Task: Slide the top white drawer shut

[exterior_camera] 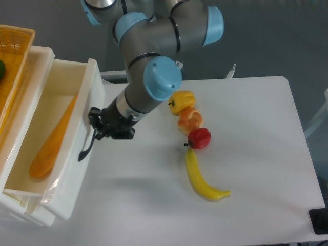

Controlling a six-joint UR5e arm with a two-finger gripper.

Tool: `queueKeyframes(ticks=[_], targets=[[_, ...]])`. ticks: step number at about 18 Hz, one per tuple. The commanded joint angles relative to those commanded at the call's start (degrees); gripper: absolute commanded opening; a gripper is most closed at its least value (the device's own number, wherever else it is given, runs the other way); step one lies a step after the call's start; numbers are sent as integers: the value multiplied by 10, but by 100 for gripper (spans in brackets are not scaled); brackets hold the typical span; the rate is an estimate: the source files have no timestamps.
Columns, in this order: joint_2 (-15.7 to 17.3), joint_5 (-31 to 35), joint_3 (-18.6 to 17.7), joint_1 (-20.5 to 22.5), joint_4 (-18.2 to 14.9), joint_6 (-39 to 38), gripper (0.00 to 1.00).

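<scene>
White table (246, 154) | top white drawer (77, 148) open, left of gripper (95, 125) | grip state unclear | risk: off-centre push jams drawer

1 fixed camera is looking steeply down from above the table (256, 128), fairly near, with the arm (154, 72) entering at 12 o'clock.

One open glossy white plastic drawer (77, 154), one long orange carrot (51, 141), one yellow wicker basket (13, 61), one yellow banana (202, 182), one red pepper (200, 137), one yellow pepper (183, 100), and maybe one orange bun (190, 120).
</scene>
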Motion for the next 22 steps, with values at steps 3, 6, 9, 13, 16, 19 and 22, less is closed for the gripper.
queueKeyframes(ticks=[3,6,9,13,16,19,22], targets=[[-2,1,0,-13,1,-10,0],[-3,-1,0,-25,5,-16,0],[-4,-5,0,-44,18,-38,0],[-7,-5,1,-64,43,-61,0],[-14,-5,1,-77,54,-68,0],[-15,-5,2,-77,54,-69,0],[-14,-5,4,-76,54,-69,0]])
